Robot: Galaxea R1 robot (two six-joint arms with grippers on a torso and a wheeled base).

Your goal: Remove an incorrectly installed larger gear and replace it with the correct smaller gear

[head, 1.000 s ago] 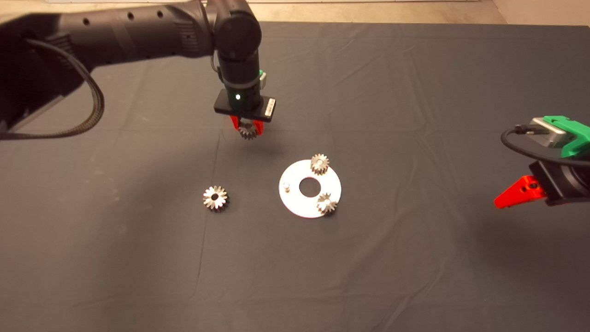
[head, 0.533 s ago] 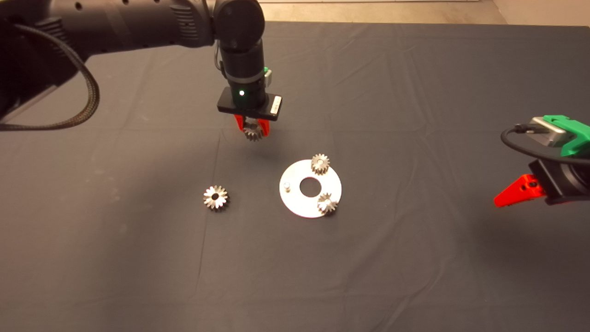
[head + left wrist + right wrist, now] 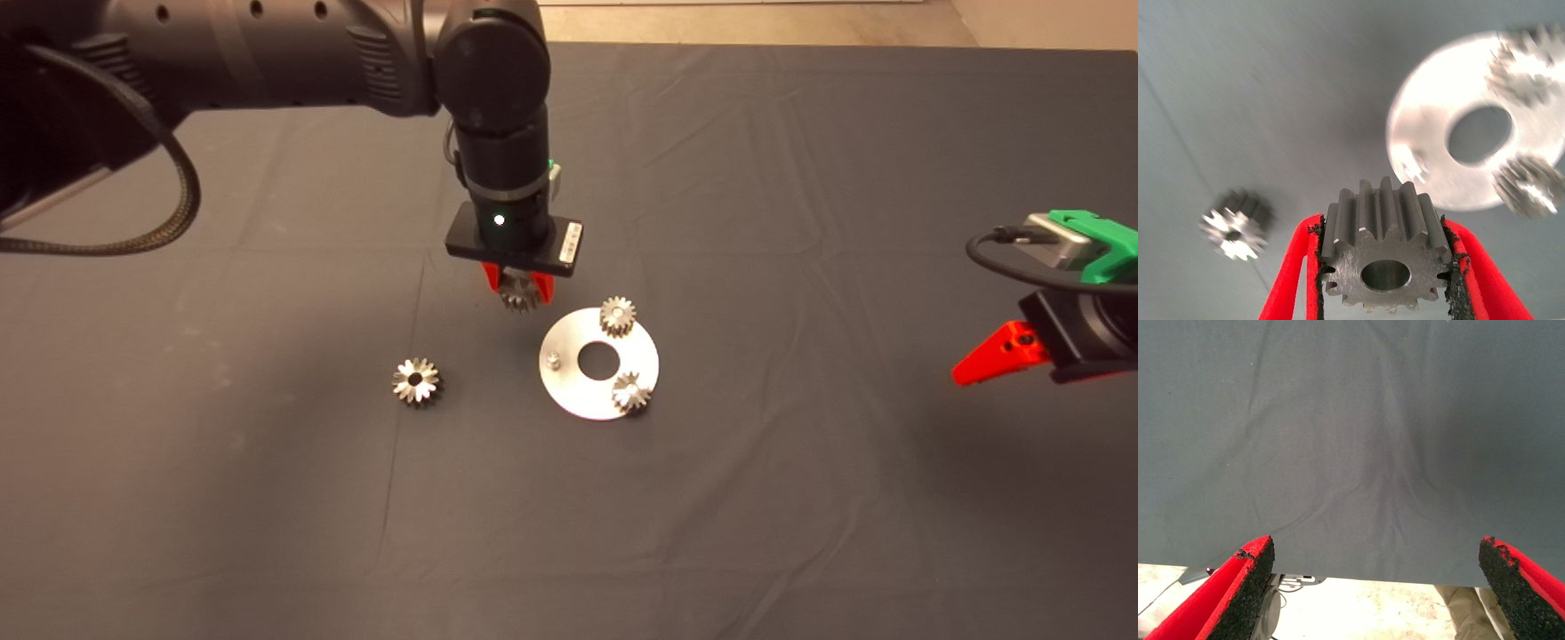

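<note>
The smaller gear (image 3: 1383,260) is clamped between the fingers of the left end effector (image 3: 518,283), held above the mat (image 3: 800,498) just beside the round metal plate (image 3: 569,391). The larger gear (image 3: 415,381) is seen lying on the mat, well apart from the plate. The right end effector (image 3: 987,360) is parked at the worktop's right edge with its fingers spread wide.

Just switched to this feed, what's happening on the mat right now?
The left end effector is shut on a smaller gear and holds it above the mat, just beside the round metal plate. Two more small gears sit on the plate, and its third pin is bare. The larger gear lies loose on the mat, off the plate. The right end effector waits open at the right edge.
</note>
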